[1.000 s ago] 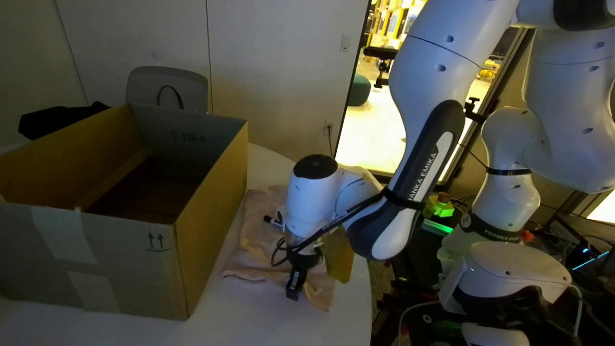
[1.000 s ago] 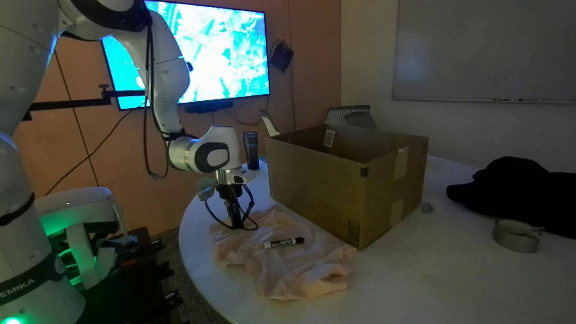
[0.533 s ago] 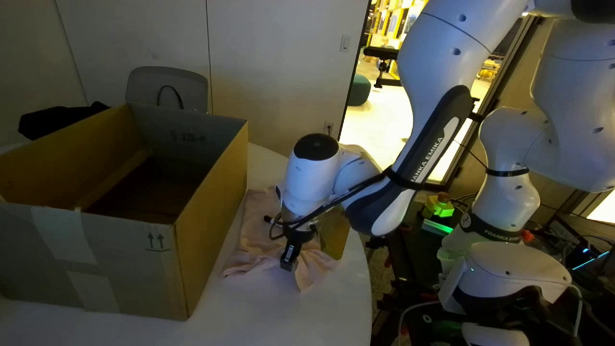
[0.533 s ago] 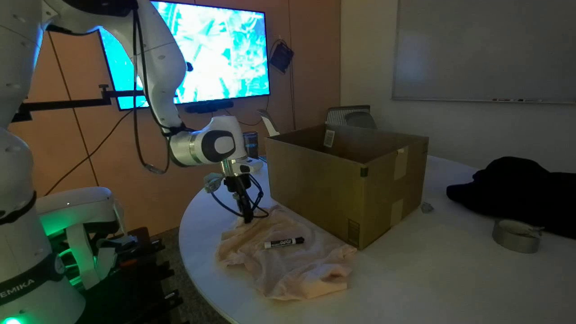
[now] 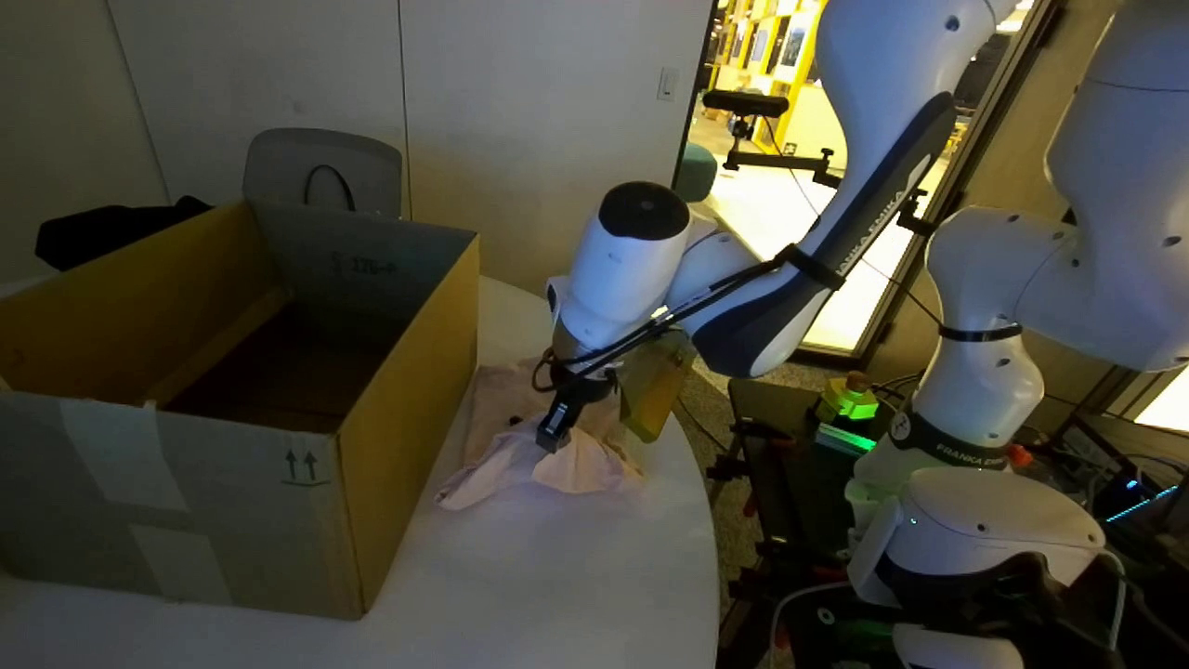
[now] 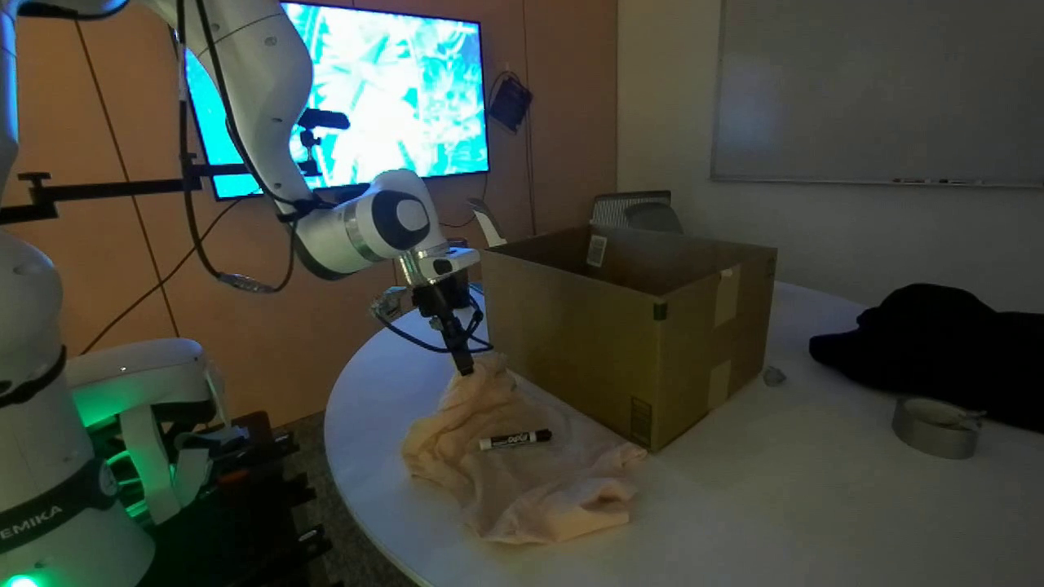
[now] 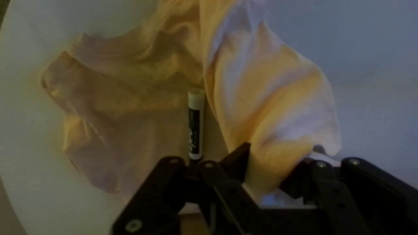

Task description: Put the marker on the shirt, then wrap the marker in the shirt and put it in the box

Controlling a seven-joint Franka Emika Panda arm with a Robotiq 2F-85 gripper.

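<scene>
My gripper [image 7: 267,173] is clamped on a bunch of the peach-coloured shirt [image 6: 555,489], a finger [image 7: 236,163] on either side of the fold with just cloth between them. In both exterior views I've got it tilted, tips leaning toward the cardboard box [image 6: 571,350], and the fabric runs up to a peak right at those tips. The rest of the shirt is spread out below the gripper on the white table [image 6: 816,522], pretty crumpled.

So, the marker [image 7: 196,130]: it's lying on the flat part of the shirt, just beside the fingers. In the wrist view it sits to the left of them, black label facing me, with the raised fabric hanging right alongside. I can't tell if that hanging edge actually touches it, and the gripper's own linkage hides the end closest to it. In an exterior view the gripper and the held-up cloth block most of it, so all I get is the black cap [image 5: 516,421] poking out beside the fingers.

The box stands open-topped near the gripper, off past the edge of the shirt. Well apart from the gripper, out beyond the box, there's a black cloth heap [image 6: 938,350] and a grey roll [image 6: 936,432] on the table.
</scene>
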